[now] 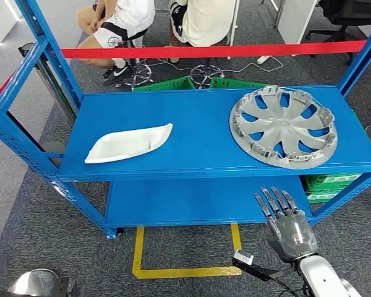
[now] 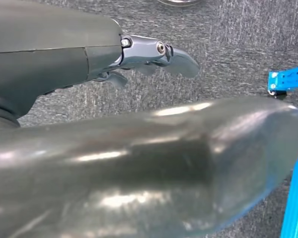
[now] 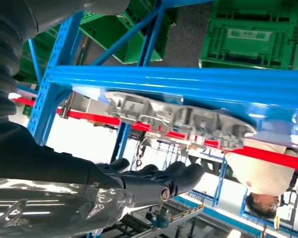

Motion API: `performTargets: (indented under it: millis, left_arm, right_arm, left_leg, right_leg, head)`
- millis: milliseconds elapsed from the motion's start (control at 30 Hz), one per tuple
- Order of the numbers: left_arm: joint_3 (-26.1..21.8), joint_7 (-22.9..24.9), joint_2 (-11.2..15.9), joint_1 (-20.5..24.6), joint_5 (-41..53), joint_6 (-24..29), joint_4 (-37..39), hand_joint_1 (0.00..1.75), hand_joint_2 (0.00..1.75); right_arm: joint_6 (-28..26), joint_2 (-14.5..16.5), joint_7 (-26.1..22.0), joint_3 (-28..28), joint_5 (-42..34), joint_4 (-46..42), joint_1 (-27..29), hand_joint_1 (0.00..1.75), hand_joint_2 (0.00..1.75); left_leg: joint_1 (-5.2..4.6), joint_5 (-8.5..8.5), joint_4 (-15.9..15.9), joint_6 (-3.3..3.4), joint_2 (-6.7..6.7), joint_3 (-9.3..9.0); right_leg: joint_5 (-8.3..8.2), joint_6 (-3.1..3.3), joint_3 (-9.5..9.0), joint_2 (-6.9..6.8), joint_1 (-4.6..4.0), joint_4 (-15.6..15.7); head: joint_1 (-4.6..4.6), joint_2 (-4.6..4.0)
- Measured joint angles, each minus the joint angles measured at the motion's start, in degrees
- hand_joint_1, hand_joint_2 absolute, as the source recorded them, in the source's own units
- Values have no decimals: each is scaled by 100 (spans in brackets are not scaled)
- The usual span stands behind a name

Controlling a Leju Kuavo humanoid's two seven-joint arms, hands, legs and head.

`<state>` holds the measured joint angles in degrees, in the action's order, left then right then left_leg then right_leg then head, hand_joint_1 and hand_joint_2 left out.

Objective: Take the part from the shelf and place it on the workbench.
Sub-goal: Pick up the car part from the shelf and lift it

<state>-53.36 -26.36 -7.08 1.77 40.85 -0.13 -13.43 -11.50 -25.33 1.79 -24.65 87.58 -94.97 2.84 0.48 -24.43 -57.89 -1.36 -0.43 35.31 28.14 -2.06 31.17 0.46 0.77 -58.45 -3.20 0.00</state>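
1. The silver-grey plastic wheel cover (image 1: 283, 126) is round, with curved spokes, open slots and clips around its rim. It lies flat on the right part of the blue metal shelf (image 1: 202, 133), on the upper of 2 smooth, glossy boards.
2. A white, glossy, leaf-shaped plastic panel (image 1: 128, 143) lies on the left part of the same board, well apart from the wheel cover.
3. The right hand (image 1: 286, 224) is raised in front of the shelf, below the wheel cover and apart from it, back of the hand toward the camera. Its dark metallic fingers (image 1: 273, 202) are straight, spread and hold nothing.
4. In the right wrist view the wheel cover's ribbed edge (image 3: 177, 121) shows against the shelf's blue beam, apart from the fingers (image 3: 166, 181).
5. The left hand (image 2: 155, 52) hangs over grey carpet (image 2: 230, 59); its fingers lie fairly straight, with nothing in them.
6. Yellow tape (image 1: 183, 270) marks the carpet in front of the shelf. Behind the shelf run a red barrier tape (image 1: 211, 51) and green plastic crates (image 1: 165, 85), and 2 people (image 1: 123, 25) sit on stools.
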Motion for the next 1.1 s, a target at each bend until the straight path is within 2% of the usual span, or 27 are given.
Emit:
performTargets:
  millis: [33,167,200,333,467,567,767,967,1100]
  left_arm:
    - [-8,2,-5,-1,0,2,1,0,0]
    - [-21,4,-16,-12,3,9,2,0,0]
    - [-24,5,-14,-12,7,11,2,0,0]
    - [-48,37,-16,-16,71,11,3,0,0]
    - [-63,78,-21,-14,186,-2,3,0,0]
    - [-64,83,-32,-14,308,-10,3,0,0]
    - [-64,85,-44,-9,578,-61,5,0,0]
    - [-64,85,-43,-3,703,-106,5,0,0]
    - [-64,85,-40,10,793,-138,5,0,0]
  right_arm:
    - [1,0,2,1,0,-1,-2,0,175]
    - [-8,0,20,5,3,-5,-6,0,175]
    - [-27,1,44,7,12,-7,-3,0,175]
    - [-414,36,266,40,123,-62,48,0,175]
    - [-1319,307,512,281,175,-129,139,0,175]
    - [-1653,547,448,599,-128,-117,137,0,175]
    - [-1784,794,39,1393,-1006,279,-214,0,175]
    - [-1710,870,-157,1906,-1502,770,-637,0,175]
    - [-1401,876,-303,2126,-2048,1200,-1002,0,175]
  left_leg:
    - [-3,-17,27,36,-2,-10]
    - [4,33,38,71,-22,-20]
    - [-2,26,38,88,-27,-22]
    - [-15,13,36,132,-30,-20]
    - [-21,13,29,141,-26,-21]
    - [-16,20,29,147,-26,-23]
    - [-2,41,30,137,-26,-24]
    - [-2,50,30,134,-26,-23]
    - [-3,52,30,132,-25,-23]
  right_leg:
    - [18,-16,14,-1,-8,3]
    - [15,101,-9,-8,-25,73]
    - [12,102,-24,-12,-24,94]
    - [-17,42,-71,-22,-18,152]
    - [-24,-98,-97,-19,-5,173]
    - [-23,-106,-91,-19,-10,170]
    - [-25,-106,-79,-18,-24,143]
    - [-30,-107,-75,-18,-24,130]
    - [-32,-106,-72,-17,-24,126]
  head:
    - [0,0]
    - [40,0]
    - [46,0]
    - [53,0]
    - [49,0]
    - [48,0]
    - [49,0]
    - [48,0]
    - [49,0]
